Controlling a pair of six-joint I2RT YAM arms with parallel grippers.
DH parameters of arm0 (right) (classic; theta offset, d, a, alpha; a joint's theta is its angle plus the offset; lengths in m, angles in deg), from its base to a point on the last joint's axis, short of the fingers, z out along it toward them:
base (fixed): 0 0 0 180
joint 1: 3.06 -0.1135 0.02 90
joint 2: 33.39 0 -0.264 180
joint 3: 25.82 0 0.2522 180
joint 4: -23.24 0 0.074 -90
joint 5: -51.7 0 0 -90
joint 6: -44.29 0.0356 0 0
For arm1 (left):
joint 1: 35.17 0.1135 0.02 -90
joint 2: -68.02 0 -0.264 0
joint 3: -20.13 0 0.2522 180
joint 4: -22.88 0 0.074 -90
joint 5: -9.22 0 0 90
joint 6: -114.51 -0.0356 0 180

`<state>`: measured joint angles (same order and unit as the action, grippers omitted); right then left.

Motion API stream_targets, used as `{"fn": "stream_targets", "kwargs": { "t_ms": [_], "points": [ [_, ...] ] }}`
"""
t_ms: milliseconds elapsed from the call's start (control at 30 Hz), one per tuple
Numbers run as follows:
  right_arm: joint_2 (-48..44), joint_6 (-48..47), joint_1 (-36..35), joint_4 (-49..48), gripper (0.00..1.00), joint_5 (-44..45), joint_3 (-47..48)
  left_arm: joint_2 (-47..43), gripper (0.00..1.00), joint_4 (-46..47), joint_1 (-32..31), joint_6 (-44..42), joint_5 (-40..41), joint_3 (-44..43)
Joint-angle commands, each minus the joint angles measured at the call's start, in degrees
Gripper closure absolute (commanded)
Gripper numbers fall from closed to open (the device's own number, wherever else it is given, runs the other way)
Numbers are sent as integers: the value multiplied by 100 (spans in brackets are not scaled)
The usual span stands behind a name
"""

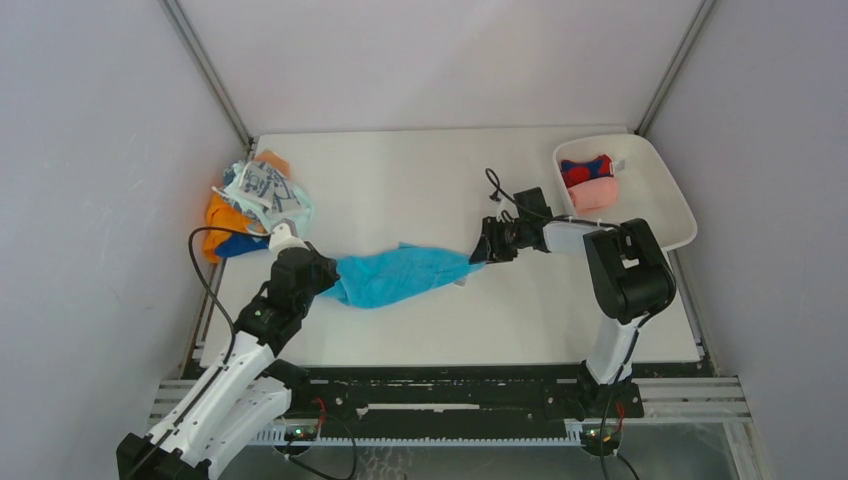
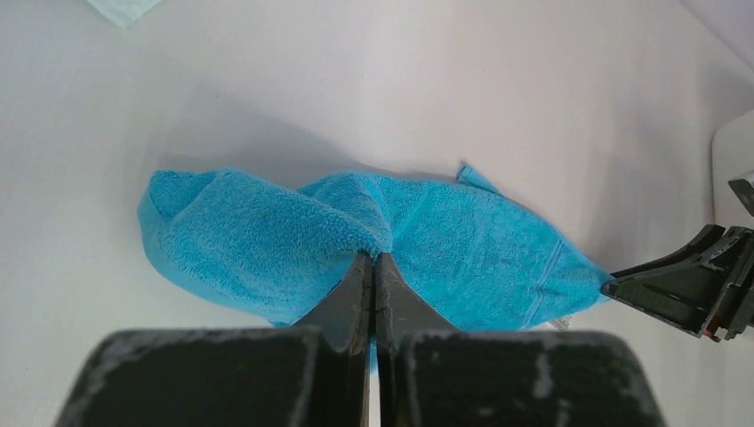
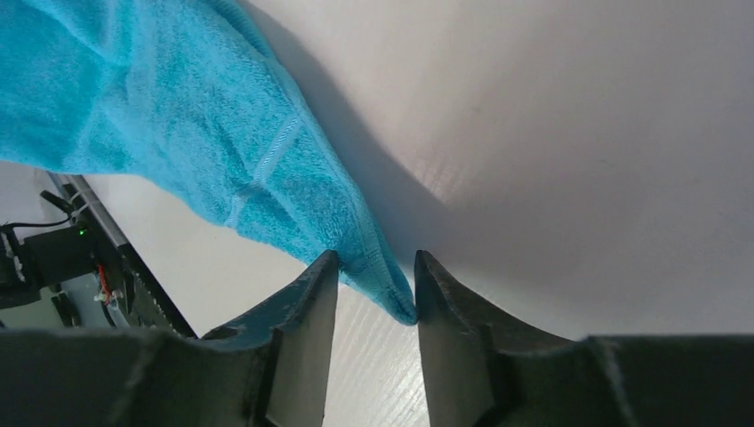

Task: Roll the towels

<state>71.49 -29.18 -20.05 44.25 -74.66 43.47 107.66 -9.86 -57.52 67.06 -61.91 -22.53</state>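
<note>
Clamps shut with the left tool [image 2: 373, 260] on a raised fold of the bright blue towel [image 2: 462, 240], cloth pinched right at the tips. Straddles the opposite hemmed corner with the right tool [image 3: 373, 267], jaws parted, the corner lying between them and grazing one finger [image 3: 445, 311], not pinched as far as can be seen. Lies slack between the two tools, crumpled and part-folded on the surface [image 1: 430, 180]. Looks light, soft and limp: plush terry with no stiffness to hold a shape, likely to drape, bunch up and slide out of a shallow bite. Better to take hold at the stitched hem or a corner, deep between the pads, than at loose pile. Probably needs spreading flat before any roll, judging by the folds just ahead of the left tool. Leaves open room ahead of both tools and in the span between them. Crowds only to the outer side of the left tool, where the heap of unrolled towels [image 1: 255, 200] sits near the surface's side edge, and to the outer side of the right tool, where the white tray [image 1: 655, 195] holds two rolled towels [image 1: 590, 182]. Has the near edge and the mounting rail [image 1: 450, 400] behind both tools.
</note>
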Motion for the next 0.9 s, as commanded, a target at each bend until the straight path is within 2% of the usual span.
{"fn": "stream_targets", "kwargs": {
  "t_ms": [0,67,133,200,233,367,500,633,767,867],
  "points": [
    [23,90,46,-416,65,-468,20,-57,99,137,29,70,43,85],
    [-17,90,60,-421,71,-525,15,-28,99,145,29,70,55,86],
    [-126,87,73,-419,82,-581,3,14,99,160,29,67,71,92],
    [-316,79,101,-377,97,-583,2,58,98,180,28,70,101,93],
    [-451,90,133,-353,100,-571,2,82,96,190,29,74,126,90],
    [-1202,79,329,-134,100,-446,235,184,87,245,35,116,191,-31],
    [-1769,-272,398,643,100,-104,1384,292,71,249,117,97,79,-318],
    [-2079,-403,368,1146,100,-231,2579,209,55,47,227,8,95,-649],
    [-2063,-718,144,1872,100,-452,3850,-28,45,-5,259,-79,180,-774],
    [-2081,-1064,-117,2387,100,-599,4484,11,41,86,263,-203,-2,-788]
  ]
}}
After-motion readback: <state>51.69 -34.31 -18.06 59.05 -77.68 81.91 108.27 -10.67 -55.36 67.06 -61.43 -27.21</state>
